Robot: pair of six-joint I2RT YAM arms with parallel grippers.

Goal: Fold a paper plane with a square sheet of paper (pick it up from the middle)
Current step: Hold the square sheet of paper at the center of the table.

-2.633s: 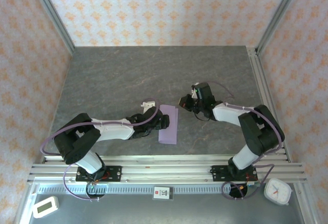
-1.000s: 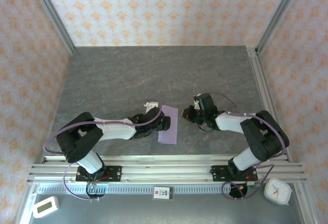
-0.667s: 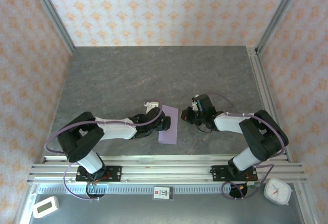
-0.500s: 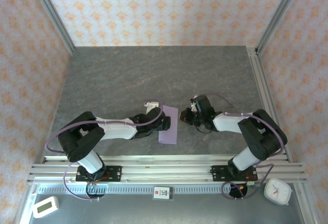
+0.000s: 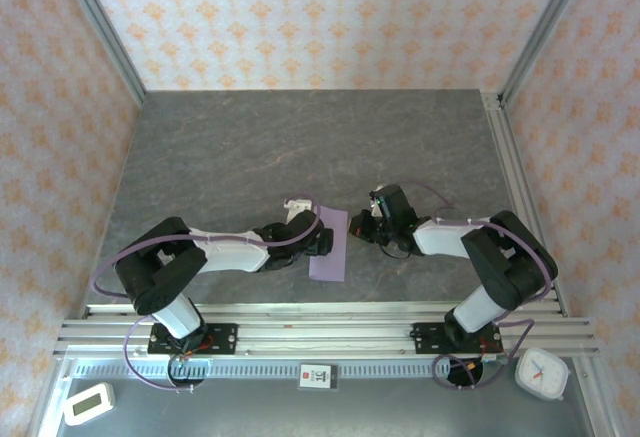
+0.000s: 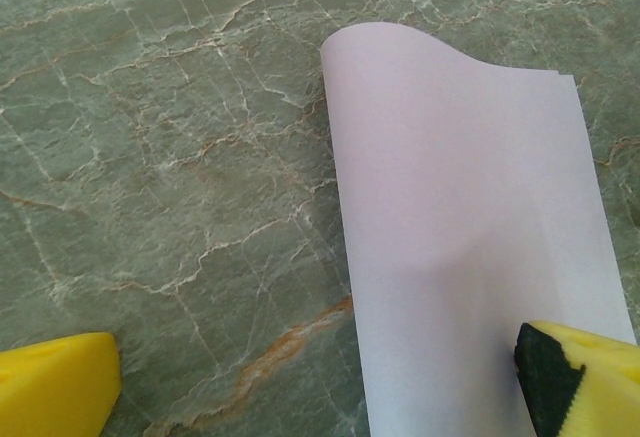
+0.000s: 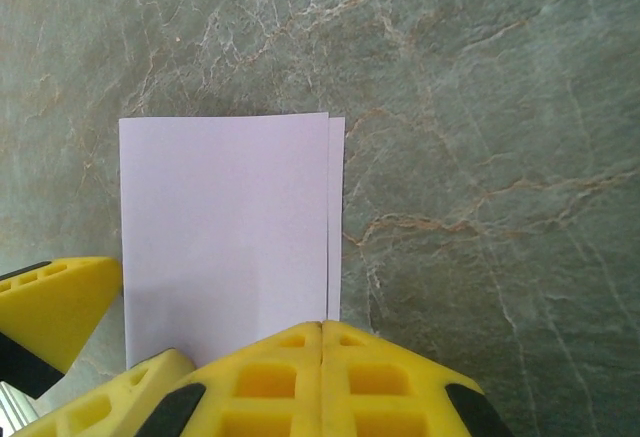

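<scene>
The square sheet of paper (image 5: 329, 244) lies folded in half on the stone table, a pale lilac rectangle. In the left wrist view the paper (image 6: 470, 247) has a rounded fold along its left edge. My left gripper (image 5: 319, 240) is open wide across that edge, with one yellow finger (image 6: 585, 382) resting on the paper and the other (image 6: 55, 387) on bare table. My right gripper (image 5: 356, 225) is shut, and its joined tips (image 7: 322, 329) sit at the paper's (image 7: 230, 227) right edge, where two layers lie slightly offset. Nothing is held.
An aluminium rail (image 5: 320, 329) runs along the near edge, with a white timer (image 5: 88, 403), a small label (image 5: 315, 375) and a round clock (image 5: 541, 373) in front of it. Patterned walls close in the table on three sides.
My right gripper has slid towards the rail, beside the paper's right edge. The left arm and the paper have barely moved.
</scene>
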